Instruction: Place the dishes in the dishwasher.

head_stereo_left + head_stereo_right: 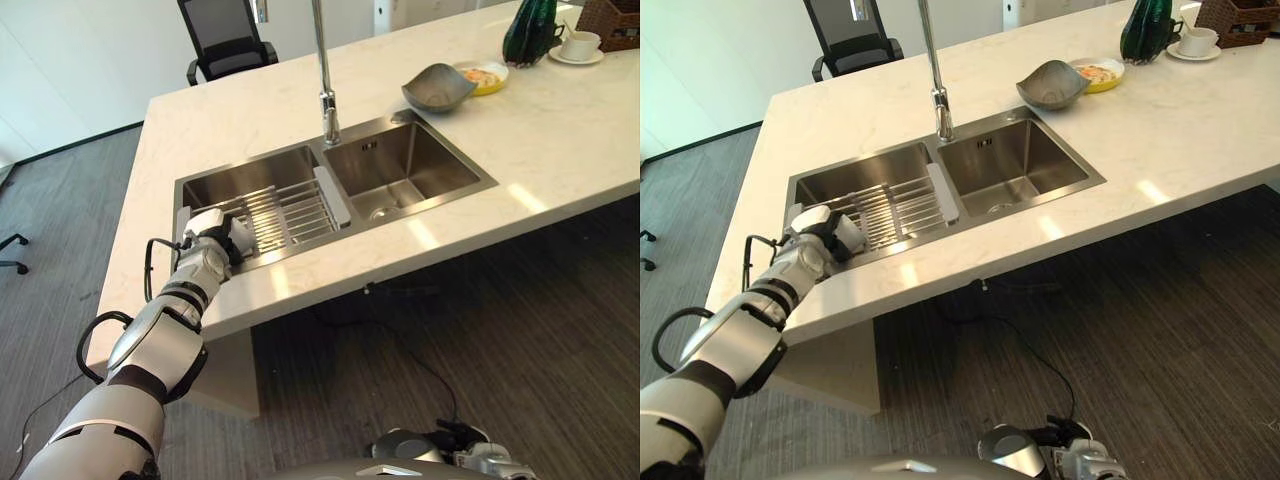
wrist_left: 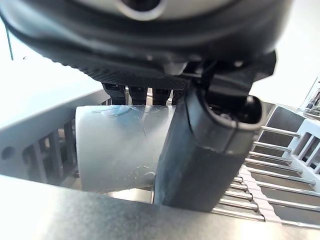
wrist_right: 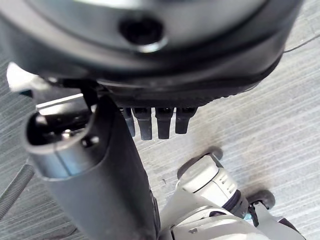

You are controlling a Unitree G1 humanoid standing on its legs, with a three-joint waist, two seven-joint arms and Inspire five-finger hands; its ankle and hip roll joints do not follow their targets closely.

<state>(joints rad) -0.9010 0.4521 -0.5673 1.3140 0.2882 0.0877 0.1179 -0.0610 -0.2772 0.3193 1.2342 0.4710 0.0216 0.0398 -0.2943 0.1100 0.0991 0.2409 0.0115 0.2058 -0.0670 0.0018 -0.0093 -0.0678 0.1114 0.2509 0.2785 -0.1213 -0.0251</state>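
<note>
At the near-left corner of the sink (image 1: 440,190): left hand (image 1: 212,238) open around a pale cup (image 2: 117,147) over the wire rack (image 1: 290,212). Pickup step. Next: close, lift clear, carry to the dishwasher. Right hand (image 3: 145,122) relaxed, empty. Bowls (image 1: 438,87) waiting on the surface (image 1: 560,130).

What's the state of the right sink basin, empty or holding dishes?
Empty. The right sink basin shows bare steel down to its drain; the grey bowl sits out on the counter.

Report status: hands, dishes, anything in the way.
Left hand at the sink rack, open around a pale cup. Right hand open, hanging over floor. Grey bowl on the counter.
</note>
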